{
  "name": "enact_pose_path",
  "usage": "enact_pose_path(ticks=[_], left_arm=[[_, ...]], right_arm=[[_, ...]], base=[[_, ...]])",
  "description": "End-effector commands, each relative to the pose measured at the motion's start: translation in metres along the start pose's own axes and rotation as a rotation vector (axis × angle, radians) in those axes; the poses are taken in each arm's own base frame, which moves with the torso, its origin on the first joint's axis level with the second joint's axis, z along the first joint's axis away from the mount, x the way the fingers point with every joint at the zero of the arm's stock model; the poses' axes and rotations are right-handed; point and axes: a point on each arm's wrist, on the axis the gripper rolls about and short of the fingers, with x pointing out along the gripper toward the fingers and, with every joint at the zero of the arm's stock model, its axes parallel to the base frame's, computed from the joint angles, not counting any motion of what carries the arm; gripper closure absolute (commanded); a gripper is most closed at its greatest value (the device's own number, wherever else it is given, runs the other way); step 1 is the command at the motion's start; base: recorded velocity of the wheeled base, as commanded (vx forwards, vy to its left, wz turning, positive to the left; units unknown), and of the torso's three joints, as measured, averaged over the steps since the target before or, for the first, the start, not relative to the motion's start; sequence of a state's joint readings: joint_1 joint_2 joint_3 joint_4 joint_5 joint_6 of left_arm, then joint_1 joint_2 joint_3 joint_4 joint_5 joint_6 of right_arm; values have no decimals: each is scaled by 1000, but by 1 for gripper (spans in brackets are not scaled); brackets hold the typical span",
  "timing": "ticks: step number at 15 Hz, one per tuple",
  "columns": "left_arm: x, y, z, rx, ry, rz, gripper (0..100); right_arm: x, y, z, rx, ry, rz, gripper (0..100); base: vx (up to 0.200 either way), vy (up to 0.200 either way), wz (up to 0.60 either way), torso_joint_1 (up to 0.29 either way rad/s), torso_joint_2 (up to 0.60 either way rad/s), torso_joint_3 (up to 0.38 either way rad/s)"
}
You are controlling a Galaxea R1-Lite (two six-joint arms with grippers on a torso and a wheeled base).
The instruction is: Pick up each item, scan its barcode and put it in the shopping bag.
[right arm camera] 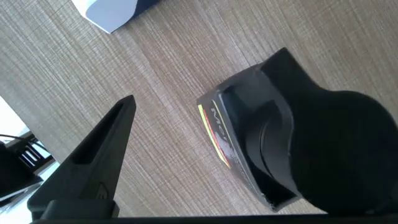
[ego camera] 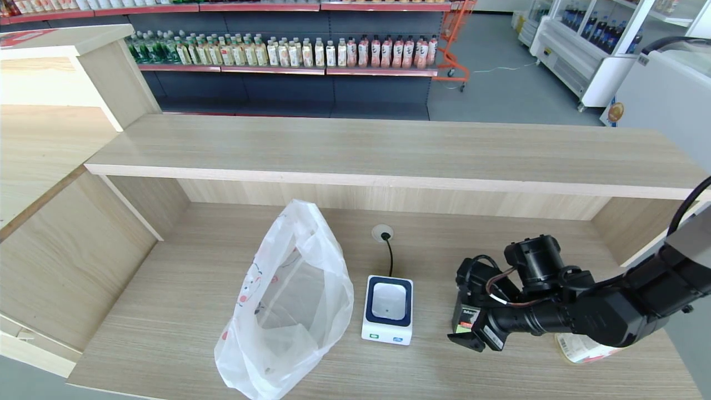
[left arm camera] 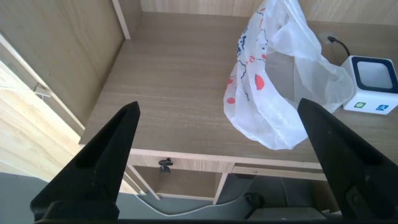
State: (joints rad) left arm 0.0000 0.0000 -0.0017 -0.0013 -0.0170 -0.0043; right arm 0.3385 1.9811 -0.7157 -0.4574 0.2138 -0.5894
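Down on the light wood-grain desk (ego camera: pixel 166 311), the small black box with yellow and red stripes (right arm camera: pixel 233 140) lies within the spread of the right tool (right arm camera: pixel 205 79). It sits close against one finger, though I cannot tell whether they touch, while the other finger (right arm camera: pixel 93 168) stands well apart from it with bare desk between. This tool is therefore open and has hold of nothing. The head view places the box to the right of the white barcode scanner with a dark blue frame (ego camera: pixel 388 308), and the translucent white plastic shopping bag with red print (ego camera: pixel 289 311) stands open just left of the scanner. That view also shows a pale container with red print (ego camera: pixel 580 349) on the desk, mostly hidden under the right arm. The left wrist view adds the left tool (left arm camera: pixel 219 106), its fingers spread wide around nothing, above the desk's near edge with the bag beyond it.
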Motion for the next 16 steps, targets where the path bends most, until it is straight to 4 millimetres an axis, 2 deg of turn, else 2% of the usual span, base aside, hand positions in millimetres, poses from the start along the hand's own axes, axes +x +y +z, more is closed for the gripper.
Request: enact_pose_path(ticks=[1,3,4,9,11,13,15,16], left_arm=[[0,0,0,0,0,2,0],[0,0,0,0,0,0,0],[0,0,0,0,0,0,0],[0,0,0,0,0,0,0],[0,0,0,0,0,0,0],[0,0,0,0,0,2,0],[0,0,0,0,0,-1,0],[0,0,0,0,0,0,0]], right_arm=[[5,2,3,-6,-4,11,0],[7,4,5,-15,-19,9,0],[7,5,7,-21,-26,9,100],[3,7,7,3,-30,10,100],[-5,9,8,65,-45,5,100],[-26,9,16,228,-110,-21,100],[-60,6,28,344,-210,-60,100],[-83,6,27,345,-254,-95,100]], base=[[0,0,0,0,0,0],[0,0,0,0,0,0],[0,0,0,0,0,0],[0,0,0,0,0,0],[0,0,0,0,0,0],[0,0,0,0,0,0],[0,0,0,0,0,0],[0,0,0,0,0,0]])
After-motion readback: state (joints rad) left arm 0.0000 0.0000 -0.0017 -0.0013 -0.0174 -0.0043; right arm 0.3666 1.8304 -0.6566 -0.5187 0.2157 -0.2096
